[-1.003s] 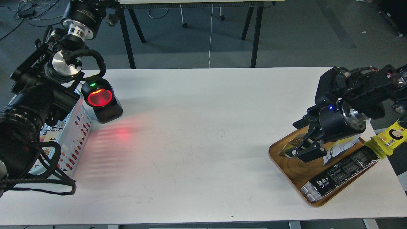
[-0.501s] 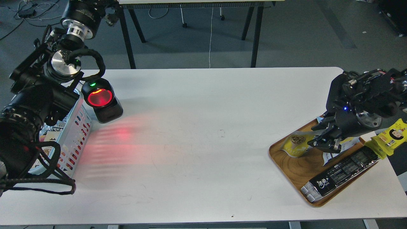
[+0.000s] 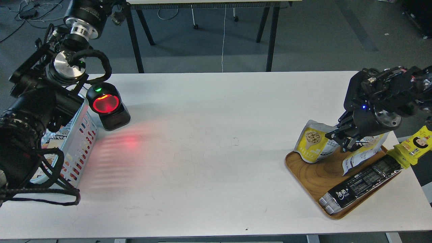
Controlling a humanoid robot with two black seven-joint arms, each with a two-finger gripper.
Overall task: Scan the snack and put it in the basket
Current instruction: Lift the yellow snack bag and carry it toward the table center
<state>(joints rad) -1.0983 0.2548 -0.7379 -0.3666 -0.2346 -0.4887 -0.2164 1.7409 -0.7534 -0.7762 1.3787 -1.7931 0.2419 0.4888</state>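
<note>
The snack [image 3: 312,141], a small yellow pouch with a round picture of beige pieces, is tipped upright on the left end of the wooden tray [image 3: 314,179]. My right gripper [image 3: 339,136] is shut on the pouch's right edge. The light blue slotted basket [image 3: 81,135] stands at the far left of the table, partly hidden by my left arm. My left gripper [image 3: 116,13] is at the top edge, above and behind the basket; it is dark and cut off, so its fingers cannot be told apart.
A black scanner [image 3: 106,104] with a glowing red window stands beside the basket and casts red light on the table. On the tray lie a flat white-yellow pouch [image 3: 362,152] and a long black pack [image 3: 361,184]. A yellow cartoon-face pack [image 3: 416,145] sits off its right end.
My right gripper closed on the yellow pouch on the tray and tipped it upright, going down and moving slightly right. The left arm shifted only slightly.
</note>
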